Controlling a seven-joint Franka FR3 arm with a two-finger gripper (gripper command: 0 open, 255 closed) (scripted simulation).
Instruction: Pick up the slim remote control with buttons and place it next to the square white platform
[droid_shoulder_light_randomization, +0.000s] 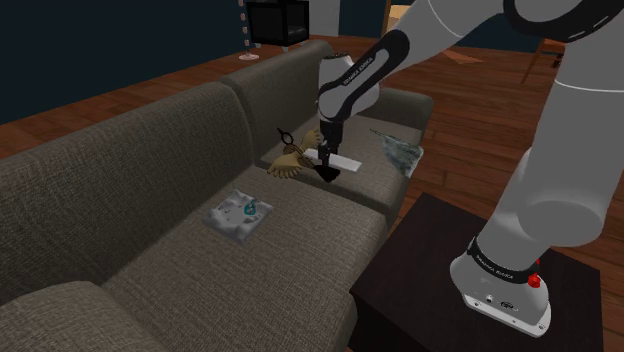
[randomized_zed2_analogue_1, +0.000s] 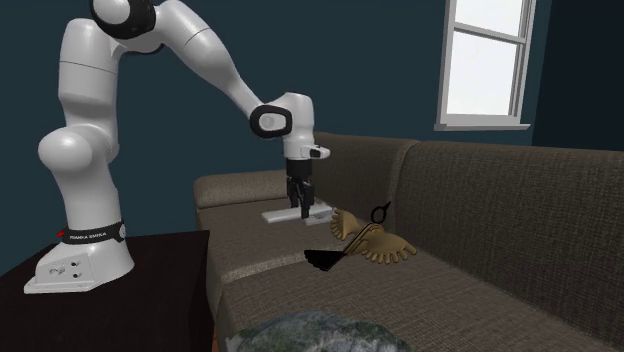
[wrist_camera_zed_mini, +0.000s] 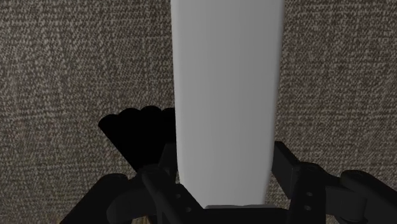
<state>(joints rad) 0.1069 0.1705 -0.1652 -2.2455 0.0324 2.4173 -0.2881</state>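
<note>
The slim remote (wrist_camera_zed_mini: 226, 95) is drawn as a plain pale grey bar, with no buttons showing. My gripper (wrist_camera_zed_mini: 226, 191) is shut on one end of it, a black finger on each long side. From the shoulder view, the gripper (droid_shoulder_light_randomization: 324, 155) holds the remote (droid_shoulder_light_randomization: 340, 158) roughly level over the sofa's seat cushion near the armrest end. The second exterior view has the gripper (randomized_zed2_analogue_1: 301, 205) pointing straight down onto the remote (randomized_zed2_analogue_1: 290, 213). The square whitish platform (droid_shoulder_light_randomization: 243, 211), marked with teal, lies on the seat further along the sofa; the grey-green flat object is close to that camera.
A tan fan-shaped object with a black ring (droid_shoulder_light_randomization: 288, 160) (randomized_zed2_analogue_1: 375, 243) lies beside the gripper, next to a black fan-shaped patch (randomized_zed2_analogue_1: 322, 260). A grey-green flat object (droid_shoulder_light_randomization: 398, 150) rests by the armrest (droid_shoulder_light_randomization: 405, 105). The dark stand (droid_shoulder_light_randomization: 440, 260) abuts the sofa's front.
</note>
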